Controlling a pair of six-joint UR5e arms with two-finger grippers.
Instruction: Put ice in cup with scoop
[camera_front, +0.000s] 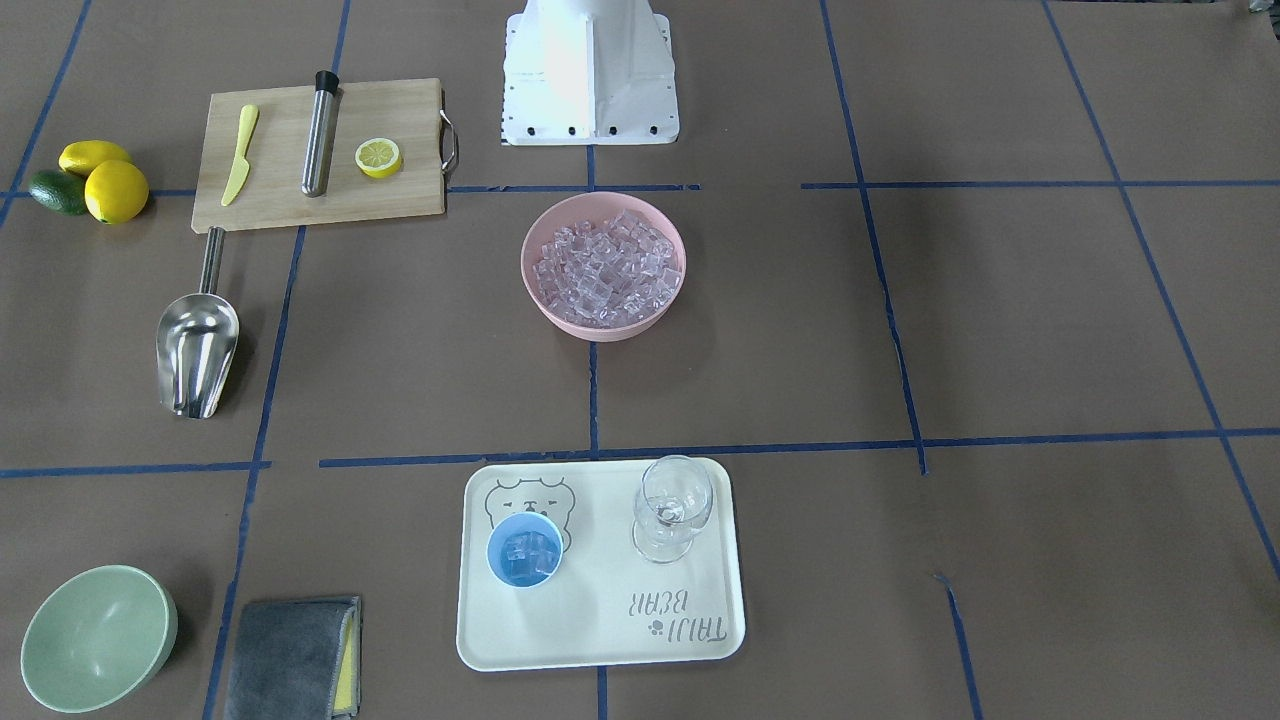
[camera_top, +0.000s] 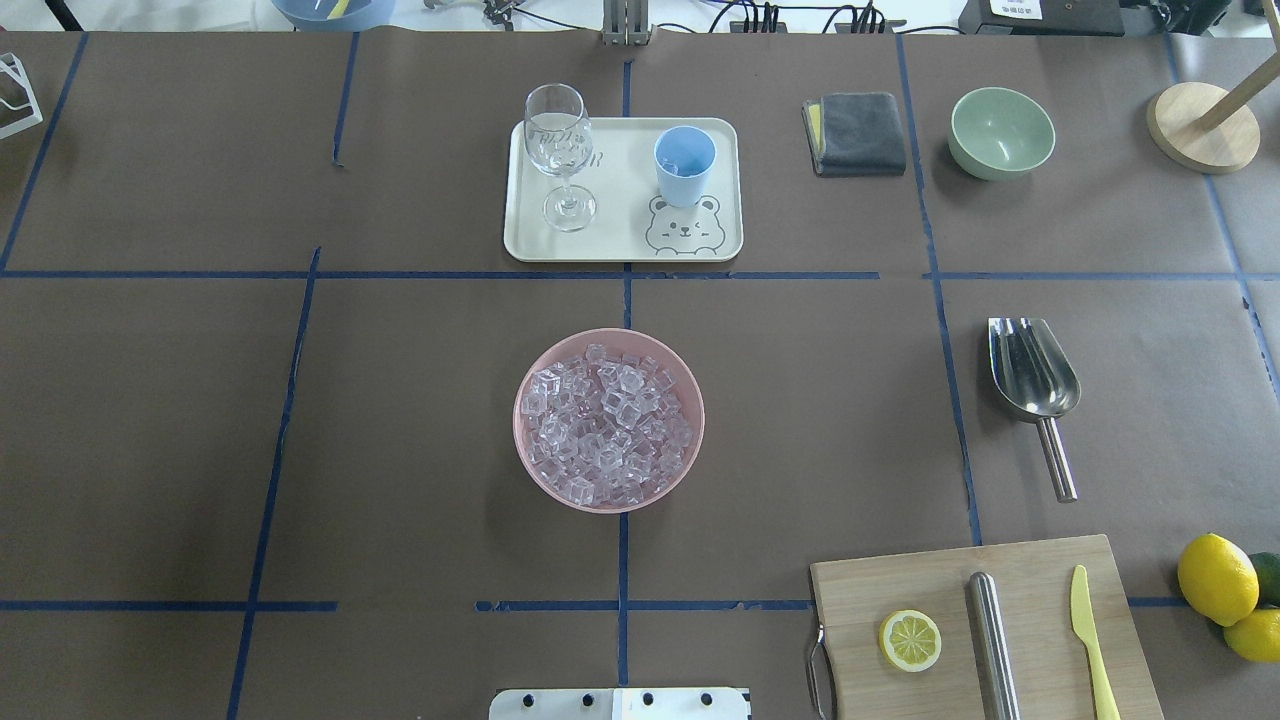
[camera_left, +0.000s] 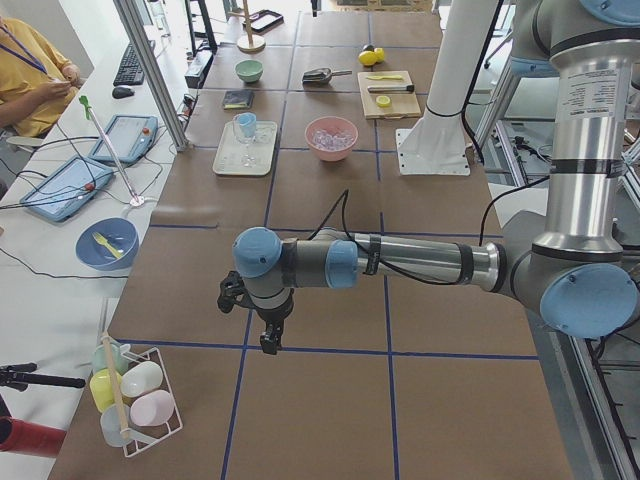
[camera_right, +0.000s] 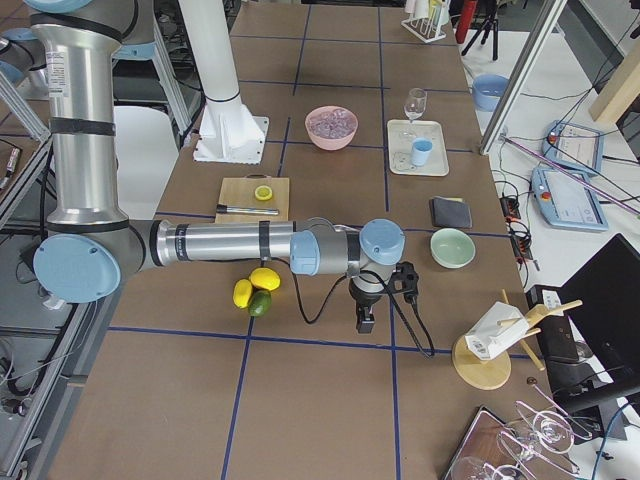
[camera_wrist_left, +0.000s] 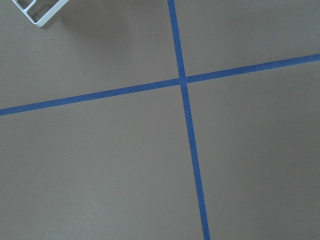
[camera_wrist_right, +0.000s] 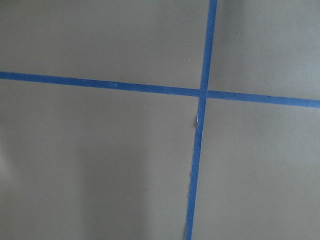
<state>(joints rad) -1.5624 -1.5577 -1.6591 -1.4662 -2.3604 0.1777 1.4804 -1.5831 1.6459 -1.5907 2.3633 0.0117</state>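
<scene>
Steel scoop (camera_top: 1035, 385) | flat on table (camera_top: 150, 420) | well apart from right claw (camera_right: 364, 324)

A wooden cutting board (camera_front: 290, 195) lies at one side of the table, carrying a yellow knife (camera_front: 240, 155), a steel cylinder with a black cap (camera_front: 320, 135) and a lemon half (camera_front: 379, 157). Just beside it sit two lemons (camera_front: 115, 190) and a dark green fruit (camera_front: 57, 191). A pink bowl (camera_front: 600, 328) stands mid-table. A stemmed glass (camera_front: 675, 505) stands upright on a cream bear-print tray (camera_front: 600, 620). Off to the side are a pale green bowl (camera_front: 100, 640) and a folded grey cloth (camera_front: 290, 655).
</scene>
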